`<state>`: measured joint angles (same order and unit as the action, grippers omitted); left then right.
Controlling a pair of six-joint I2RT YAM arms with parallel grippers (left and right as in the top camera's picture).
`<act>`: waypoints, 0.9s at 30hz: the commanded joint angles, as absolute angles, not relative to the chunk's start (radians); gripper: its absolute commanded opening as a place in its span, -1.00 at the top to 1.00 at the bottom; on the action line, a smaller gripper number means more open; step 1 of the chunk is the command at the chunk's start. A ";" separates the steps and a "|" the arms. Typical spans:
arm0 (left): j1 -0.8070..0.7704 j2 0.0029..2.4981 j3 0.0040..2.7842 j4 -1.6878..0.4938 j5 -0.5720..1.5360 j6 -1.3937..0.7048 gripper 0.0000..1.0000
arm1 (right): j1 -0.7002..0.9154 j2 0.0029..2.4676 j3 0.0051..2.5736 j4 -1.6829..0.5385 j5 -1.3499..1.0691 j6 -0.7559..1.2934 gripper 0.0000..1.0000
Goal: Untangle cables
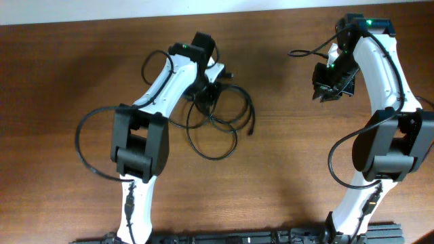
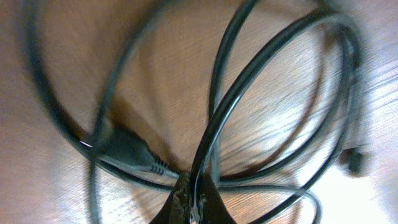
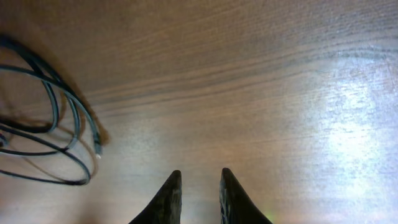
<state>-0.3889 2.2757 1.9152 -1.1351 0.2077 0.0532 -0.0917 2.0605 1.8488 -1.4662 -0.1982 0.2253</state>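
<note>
Left wrist view, nearest first: the left gripper (image 2: 193, 202) has its two dark fingertips pressed together at the bottom edge, pinching one strand of the thin black cables (image 2: 273, 81) (the strand rises straight out of the pinch). Just beyond the tips lies a moulded black plug with a ribbed collar (image 2: 127, 149), part of the same tangle and somewhat blurred. Farther on, several loops cross one another on the brown wood-grain table (image 2: 155, 62). A small black connector (image 2: 356, 160) sits at the tangle's outer edge, on the side away from the plug.

Right wrist view: the right gripper (image 3: 198, 196) shows two dark pointed fingers with a narrow gap between them and nothing in it, only wood beyond. The tangle's loops lie farther off, well apart from these fingers, with one loose cable end on the tangle's nearer side.

Overhead, the white-and-black left arm (image 1: 163, 81) reaches into the upper part of the tangle, its gripper set among the loops. The right gripper hangs well apart from the tangle, with table between them.
</note>
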 commanded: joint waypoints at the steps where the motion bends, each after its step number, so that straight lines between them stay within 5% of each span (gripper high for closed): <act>1: -0.390 2.160 2.151 -1.205 0.210 0.058 1.00 | -0.091 2.067 1.844 -1.468 -0.179 0.213 0.67; 11: -0.365 2.032 2.275 -1.232 0.436 0.107 1.00 | -0.091 2.067 1.844 -1.467 -0.168 0.213 0.67; 18: -0.131 1.853 2.532 -1.157 0.823 0.037 1.00 | -0.091 2.067 1.844 -1.466 -0.173 0.213 0.65; 22: -0.062 1.813 2.540 -1.020 1.037 -0.078 1.00 | -0.091 2.067 1.844 -1.447 -0.526 -0.033 0.49; 24: -0.062 1.813 2.540 -0.995 1.035 -0.083 1.00 | -0.085 2.067 1.844 -1.463 -0.831 -0.276 0.22; 27: -0.062 1.813 2.540 -0.934 1.039 -0.112 1.00 | -0.053 2.067 1.844 -1.445 -0.935 -0.355 -0.03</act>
<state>-0.0650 1.8076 2.5420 -0.9840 0.9924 -0.0601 -0.0814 2.0605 1.8481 -1.4559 -0.7380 -0.2035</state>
